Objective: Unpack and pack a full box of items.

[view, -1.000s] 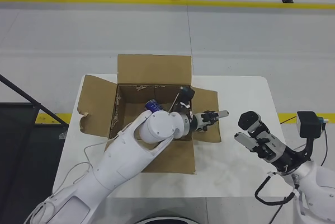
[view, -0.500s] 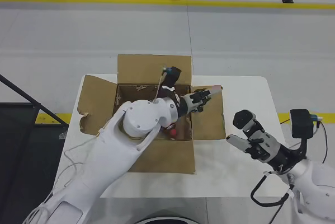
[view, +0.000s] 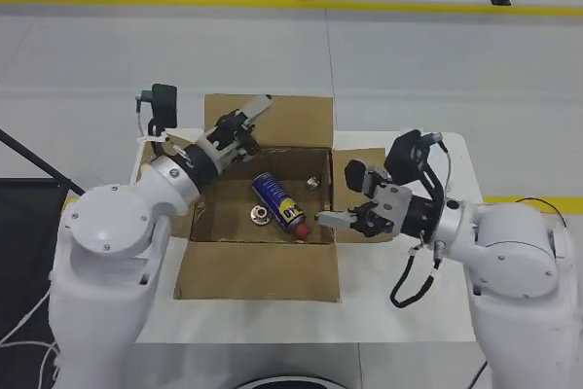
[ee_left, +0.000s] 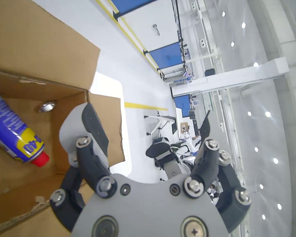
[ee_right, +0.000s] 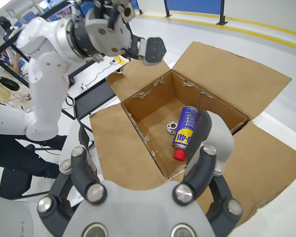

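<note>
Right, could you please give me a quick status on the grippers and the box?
Left gripper open, empty, above box far-left corner. Right gripper open, empty, at its right edge. Spray can and metal ring lie inside, nothing covering them.

Cardboard box (view: 262,274): brown, upright on white table (view: 408,297), top open, four flaps splayed outward, torn edges.
Spray can (view: 278,206): blue body, yellow band, red cap. On its side on box floor, diagonal, cap toward near-right corner.
Metal flange (view: 260,214): silvery ring, flat on floor, just beside can's left side.
Small metal piece (view: 312,181): silvery, near far-right corner, apart from can.
</note>
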`<move>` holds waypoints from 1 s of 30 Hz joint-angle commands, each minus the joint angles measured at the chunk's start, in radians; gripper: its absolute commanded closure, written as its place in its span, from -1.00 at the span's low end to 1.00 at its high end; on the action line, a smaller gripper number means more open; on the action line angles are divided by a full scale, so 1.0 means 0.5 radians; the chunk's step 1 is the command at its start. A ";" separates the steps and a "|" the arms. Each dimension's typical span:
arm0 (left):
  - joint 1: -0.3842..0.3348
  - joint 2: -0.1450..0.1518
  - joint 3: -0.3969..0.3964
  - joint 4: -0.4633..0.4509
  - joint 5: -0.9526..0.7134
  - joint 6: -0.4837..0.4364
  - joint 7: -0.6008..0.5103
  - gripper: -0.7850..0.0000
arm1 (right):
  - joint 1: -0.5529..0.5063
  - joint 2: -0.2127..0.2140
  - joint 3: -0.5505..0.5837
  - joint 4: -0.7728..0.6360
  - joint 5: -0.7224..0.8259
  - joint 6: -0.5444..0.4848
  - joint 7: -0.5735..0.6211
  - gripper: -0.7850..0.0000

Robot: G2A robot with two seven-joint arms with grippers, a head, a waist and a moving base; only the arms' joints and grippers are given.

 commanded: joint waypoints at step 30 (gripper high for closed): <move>0.936 0.083 -1.074 -0.451 -0.214 -0.192 -0.221 -1.00 | 0.754 -0.132 -0.918 0.870 -0.255 0.436 0.163 -1.00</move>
